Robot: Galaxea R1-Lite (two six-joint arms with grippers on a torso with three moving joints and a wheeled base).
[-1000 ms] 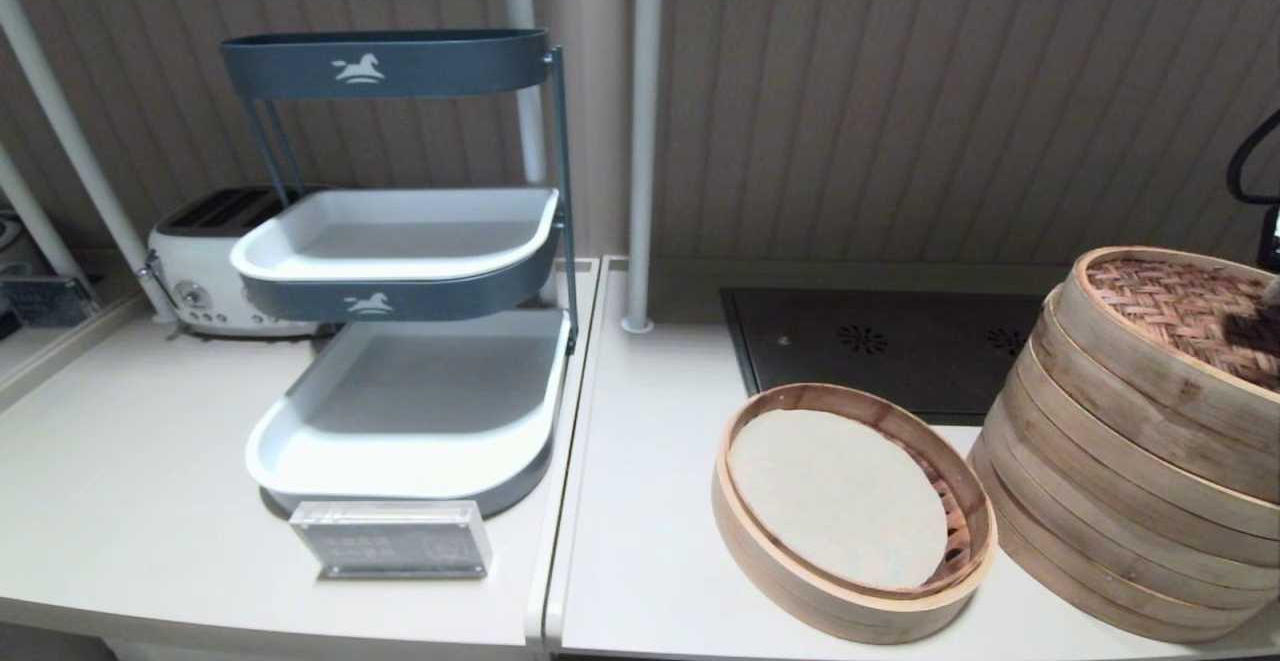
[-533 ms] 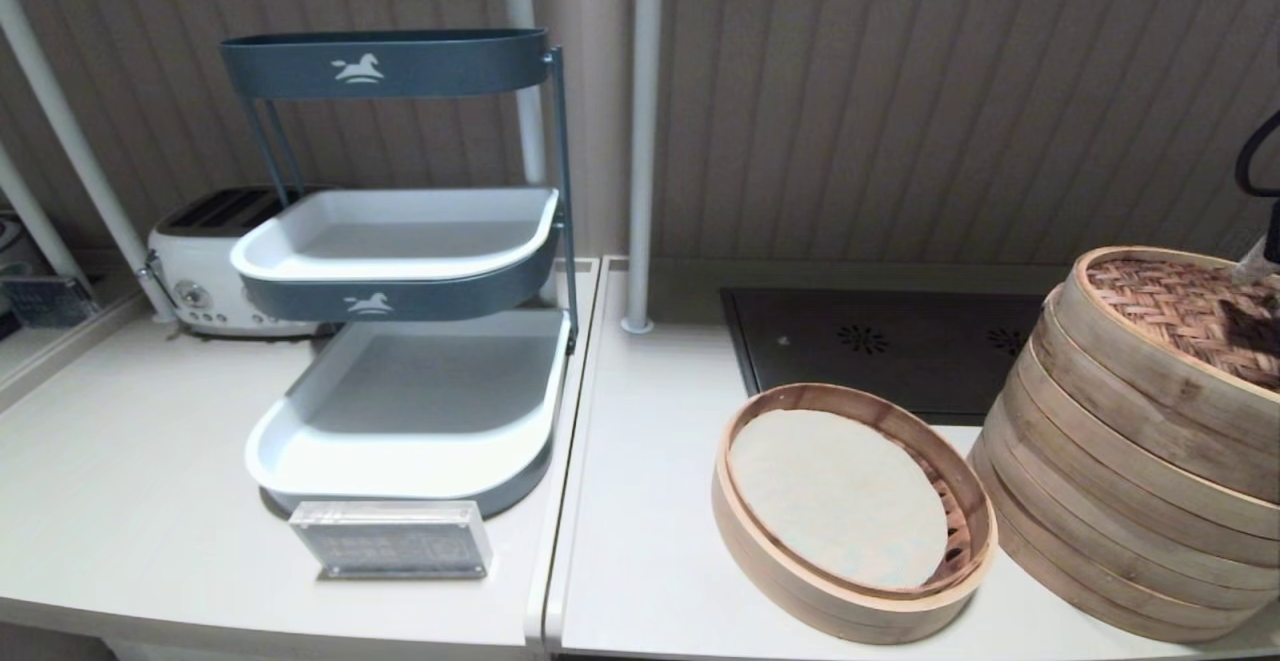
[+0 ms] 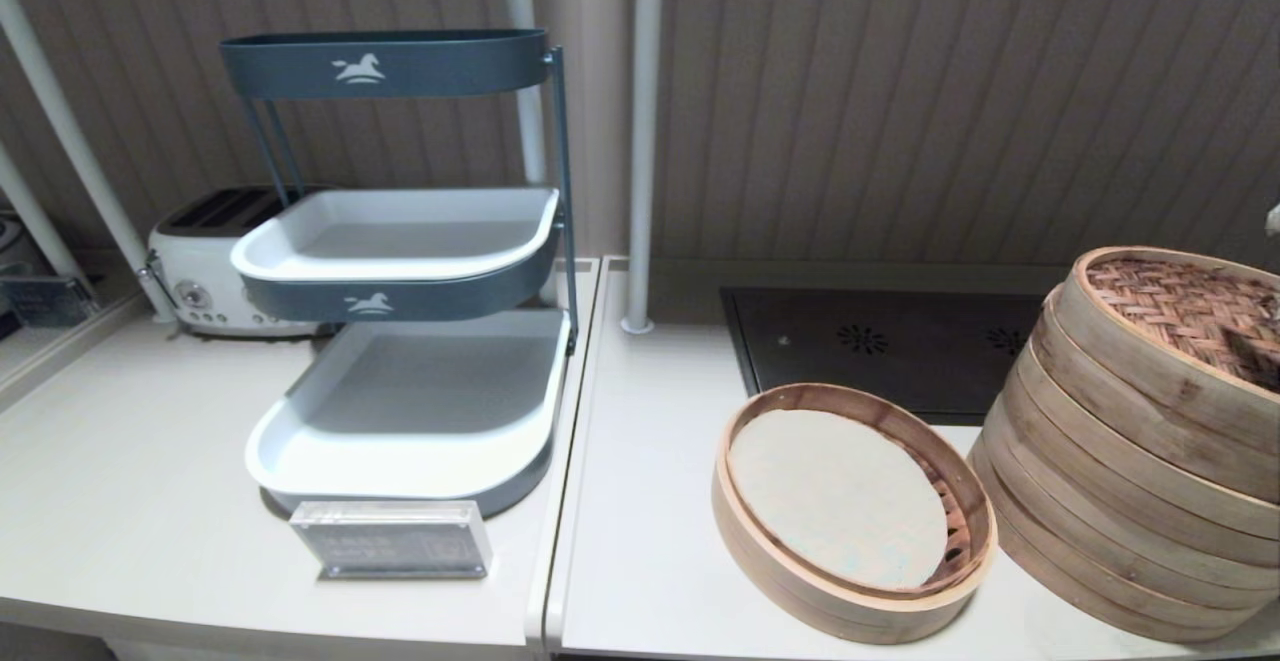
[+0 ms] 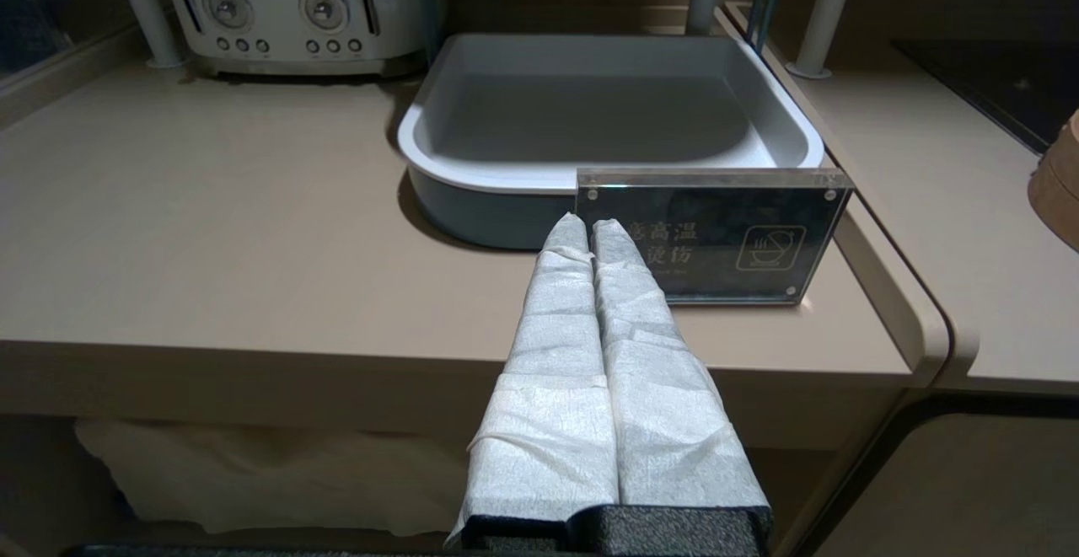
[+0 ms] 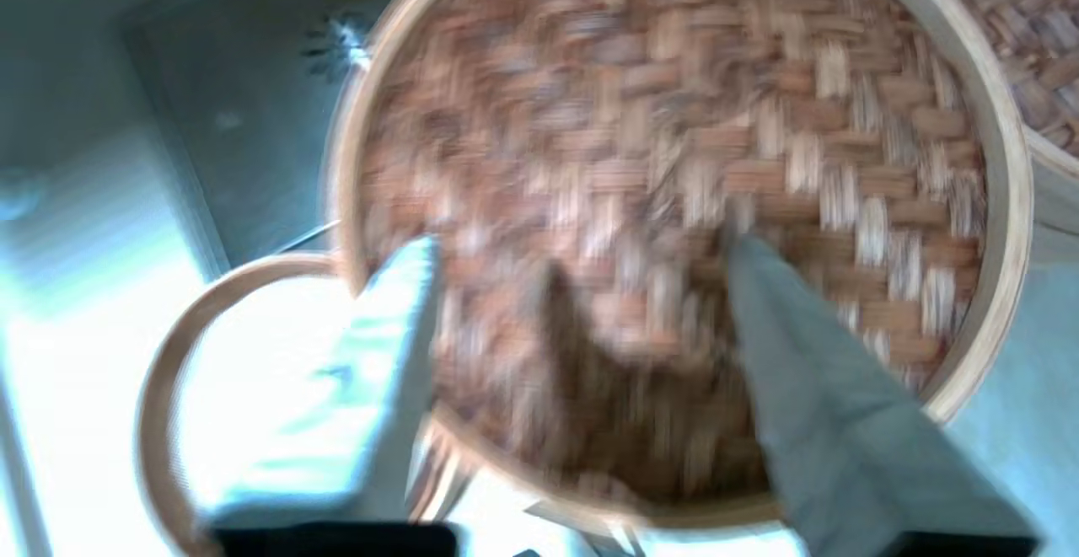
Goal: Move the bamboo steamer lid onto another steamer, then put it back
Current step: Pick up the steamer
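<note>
Right wrist view: my right gripper [image 5: 573, 321] hovers directly above bamboo steamer lid [image 5: 674, 203], fingers spread wide, grasping nothing. Lid sits atop tall steamer stack [image 3: 1130, 501], far right. Left gripper [image 4: 590, 228] parked, fingers pressed together.

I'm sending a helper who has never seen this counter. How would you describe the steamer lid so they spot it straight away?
Start at the black cooktop set into the right counter. Just right of it stands a tall steamer stack of pale bamboo rings, and the bamboo steamer lid sits on top. Its reddish-brown woven top sets it apart from the low steamer beside the stack, which is open and shows a pale round liner.
</note>
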